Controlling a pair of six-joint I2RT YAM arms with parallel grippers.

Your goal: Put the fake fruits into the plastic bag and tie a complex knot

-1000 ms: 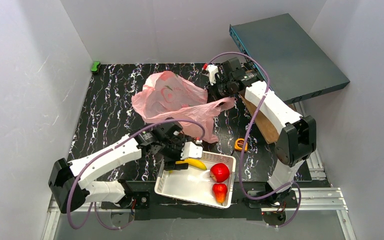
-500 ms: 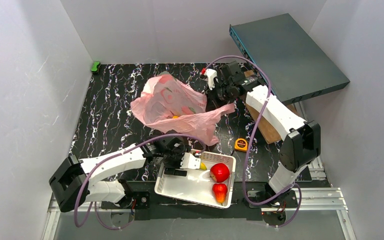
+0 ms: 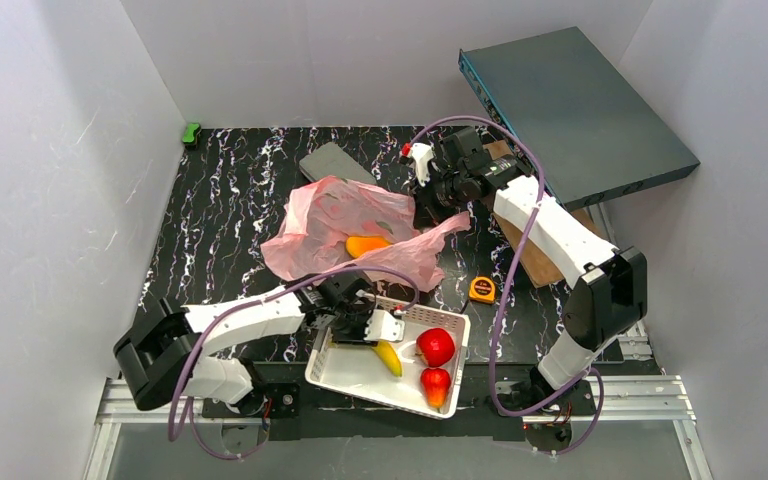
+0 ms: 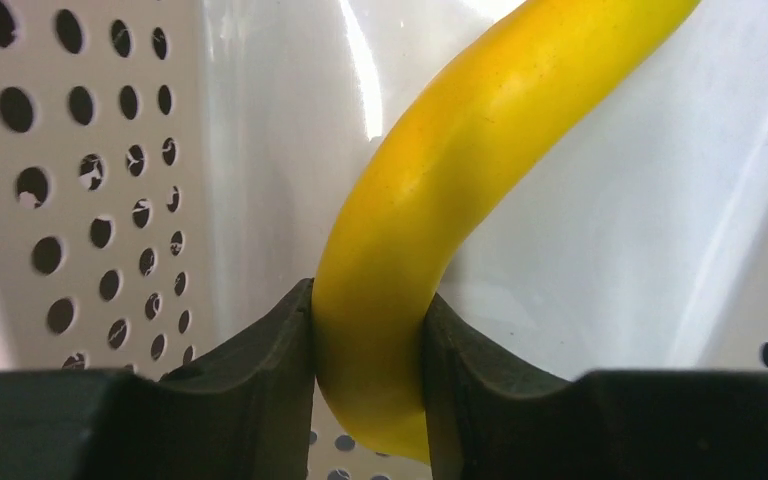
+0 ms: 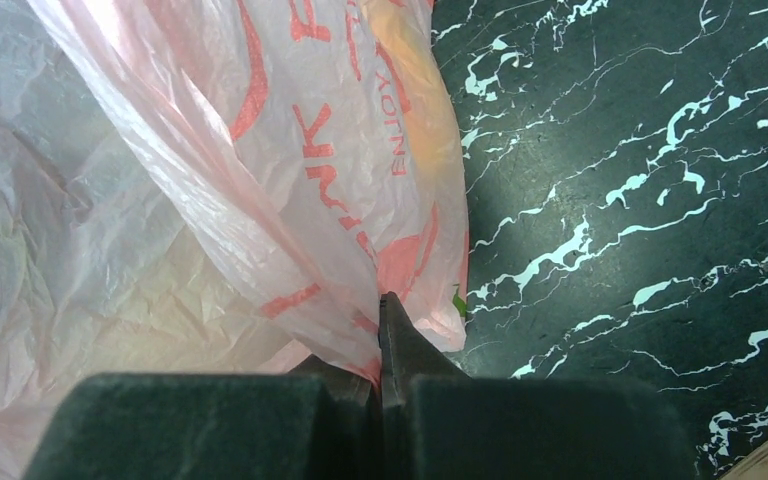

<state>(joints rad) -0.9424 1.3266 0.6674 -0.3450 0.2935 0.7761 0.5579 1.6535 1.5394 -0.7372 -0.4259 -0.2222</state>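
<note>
The left jaws are closed on the banana (image 4: 440,200), both dark pads pressed flat against its lower bend with no gap showing. From that pinch its long axis curves up and off to the right of the jaws, so most of its length hangs out on one side. It is smooth, glossy, hard-looking plastic and round in section, so I judge it could pivot in the grip once lifted.

Left of the jaws is the basket (image 4: 90,200) wall, white plastic punched with rows of round holes. Its smooth floor lies beyond the banana. From above, the apple (image 3: 436,346) and the small red pointed fruit (image 3: 435,385) lie in the same basket, to the right of the left jaws and apart from the banana. Both are shiny and rounded.

The coming move turns on the bag (image 3: 330,215), which lies straight beyond the left jaws, just past the basket's far rim on the marbled black counter (image 5: 640,150). It is thin, crinkled, translucent pink film with red print, slumped rather than standing. The mango (image 3: 365,245) shows orange at its opening.

Farthest, the right jaws are fully closed, pinching a fold of the bag's edge. No knot is tied yet. The left arm (image 3: 250,318) is the nearer to the fruit.
</note>
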